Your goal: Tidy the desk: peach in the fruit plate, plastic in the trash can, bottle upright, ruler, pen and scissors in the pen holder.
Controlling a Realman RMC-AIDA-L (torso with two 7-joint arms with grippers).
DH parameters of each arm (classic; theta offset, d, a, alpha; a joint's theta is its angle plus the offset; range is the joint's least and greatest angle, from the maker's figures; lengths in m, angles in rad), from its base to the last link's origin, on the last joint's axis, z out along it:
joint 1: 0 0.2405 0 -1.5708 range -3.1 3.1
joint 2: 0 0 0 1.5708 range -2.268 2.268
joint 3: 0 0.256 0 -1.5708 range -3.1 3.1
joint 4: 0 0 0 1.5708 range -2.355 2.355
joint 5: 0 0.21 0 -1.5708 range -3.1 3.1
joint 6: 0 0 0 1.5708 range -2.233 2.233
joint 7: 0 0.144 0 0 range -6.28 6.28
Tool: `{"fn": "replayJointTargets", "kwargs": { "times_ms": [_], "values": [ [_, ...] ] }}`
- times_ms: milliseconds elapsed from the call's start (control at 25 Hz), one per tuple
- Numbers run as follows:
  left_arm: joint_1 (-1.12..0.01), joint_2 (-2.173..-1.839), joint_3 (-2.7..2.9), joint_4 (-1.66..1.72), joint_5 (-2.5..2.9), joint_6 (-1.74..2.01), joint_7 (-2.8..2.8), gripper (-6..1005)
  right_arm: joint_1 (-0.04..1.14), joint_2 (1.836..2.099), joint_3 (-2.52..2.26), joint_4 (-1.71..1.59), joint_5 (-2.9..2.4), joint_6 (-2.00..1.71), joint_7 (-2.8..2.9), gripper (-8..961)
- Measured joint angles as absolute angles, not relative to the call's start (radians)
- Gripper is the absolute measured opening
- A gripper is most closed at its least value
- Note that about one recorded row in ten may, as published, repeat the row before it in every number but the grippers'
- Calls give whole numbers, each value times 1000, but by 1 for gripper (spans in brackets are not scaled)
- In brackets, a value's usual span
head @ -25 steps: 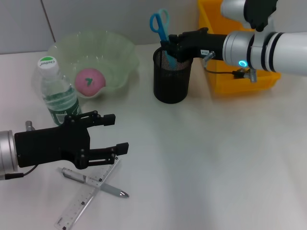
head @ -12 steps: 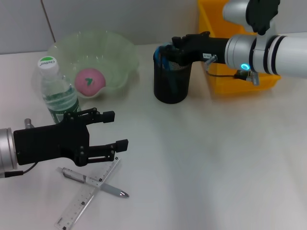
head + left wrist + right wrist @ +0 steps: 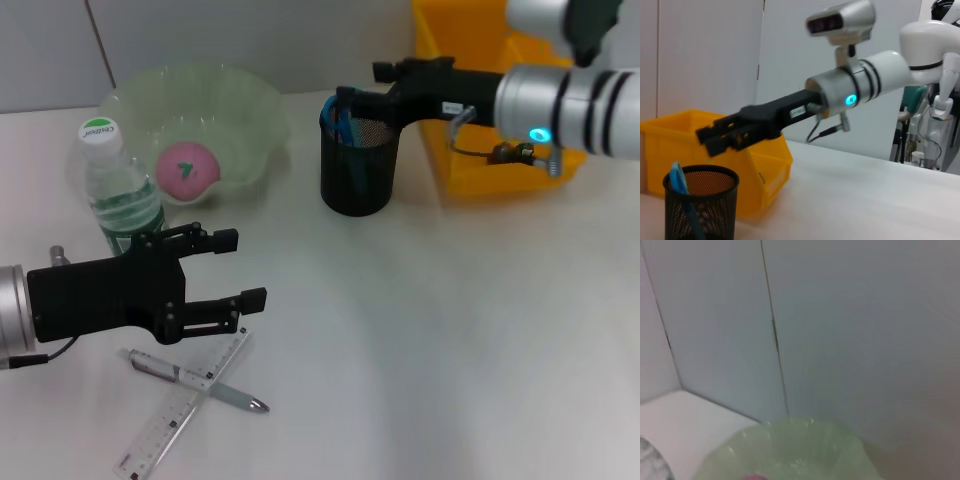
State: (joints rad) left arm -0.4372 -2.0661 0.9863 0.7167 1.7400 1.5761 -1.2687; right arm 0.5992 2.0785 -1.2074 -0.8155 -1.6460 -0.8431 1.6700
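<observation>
At the far left of the head view, the left gripper (image 3: 235, 270) hovers low over the white desk (image 3: 450, 350) with its 2 black fingers spread wide apart and nothing between them. Just below it lie the pen (image 3: 197, 380) and the clear ruler (image 3: 185, 402), crossed over each other flat on the desk, the ruler's upper end near the lower finger. Behind the gripper stands the bottle (image 3: 118, 190), upright with its white cap on top. Next to the bottle sits the pale green fruit plate (image 3: 245, 105), and the pink peach (image 3: 186, 168) rests inside it. Near the middle stands the black mesh pen holder (image 3: 358, 170), with the blue-handled scissors (image 3: 337, 120) already down inside it, handles just at the rim. The right gripper (image 3: 362, 88) hangs just above the holder's rim, reaching in from the right; in the left wrist view its fingers (image 3: 715, 137) look slightly parted and hold nothing. Farthest right, behind the arm, is the yellow bin (image 3: 450, 150), just beside the pen holder.
</observation>
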Motion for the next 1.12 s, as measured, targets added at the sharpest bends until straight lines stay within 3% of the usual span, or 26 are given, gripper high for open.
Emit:
{"fn": "replayJointTargets", "kwargs": {
  "times_ms": [80, 360, 680, 760, 1120],
  "values": [
    [-435, -2066, 986, 716, 1731, 1576, -1269, 797, 515, 2076, -1196, -918, -1572, -941, 1674, 671],
    [-428, -2064, 986, 716, 1714, 1585, -1291, 797, 433, 2057, -991, -971, -1543, -1342, 1684, 671],
    [-429, -2063, 986, 720, 1716, 1587, -1317, 797, 422, 1949, -846, -821, -1650, -1711, 1681, 670],
    [-431, -2063, 986, 721, 1718, 1588, -1320, 797, 419, 1936, -832, -796, -1713, -1730, 1673, 670],
    [-436, -2062, 993, 728, 1774, 1572, -1369, 797, 407, 1941, -831, -787, -1916, -1763, 1625, 670]
  ]
}}
